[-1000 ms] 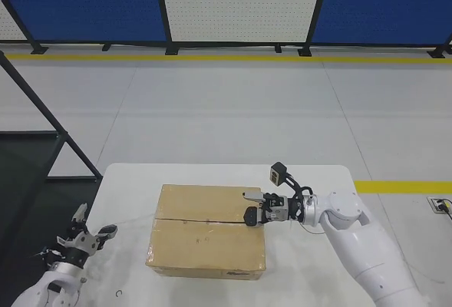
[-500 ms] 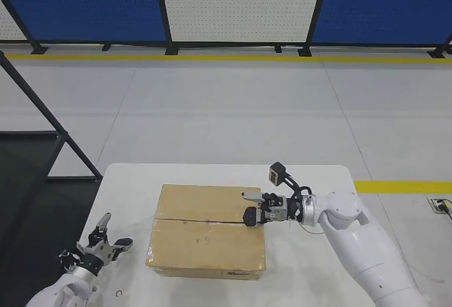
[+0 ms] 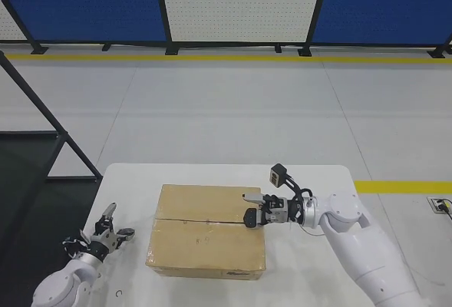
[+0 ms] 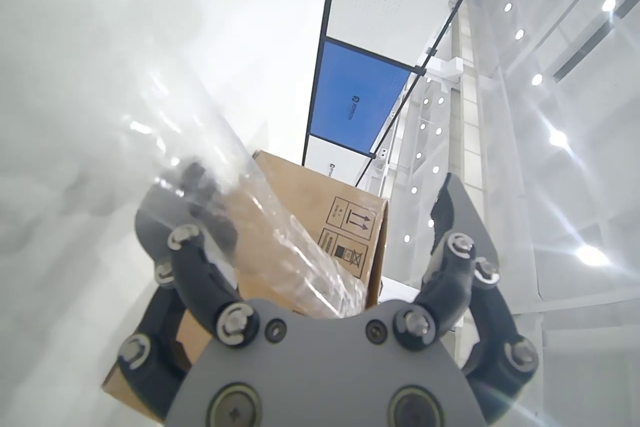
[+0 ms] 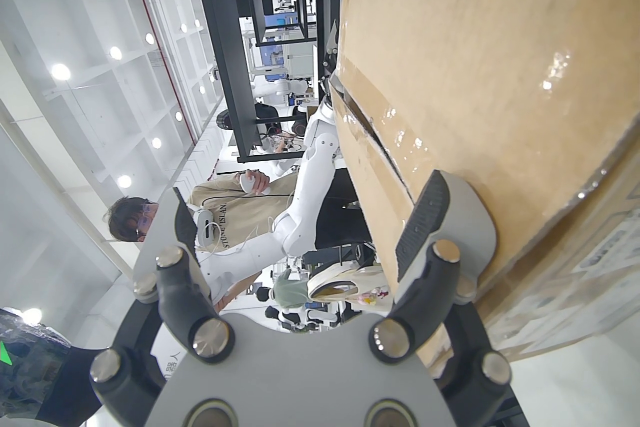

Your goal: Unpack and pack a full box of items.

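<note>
A closed cardboard box (image 3: 208, 230) lies in the middle of the white table (image 3: 310, 178), its top seam (image 5: 375, 138) slit and glossy with tape. My right gripper (image 3: 248, 208) stands open at the box's right edge, one finger (image 5: 430, 219) resting on the top flap beside the seam, the other finger (image 5: 180, 224) in the air. My left gripper (image 3: 108, 232) hovers open near the table's left edge, a short way from the box (image 4: 325, 219). A crumpled strip of clear tape (image 4: 260, 219) clings to one of its fingers (image 4: 195, 219).
A black metal rack (image 3: 26, 153) stands off the table's left side. A small dark ring (image 3: 119, 293) lies on the table near the front left. Bare tabletop stretches behind the box and to its right.
My left gripper has moved from the table's left edge rightward, toward the box, and turned. The right arm and the box have stayed put.
</note>
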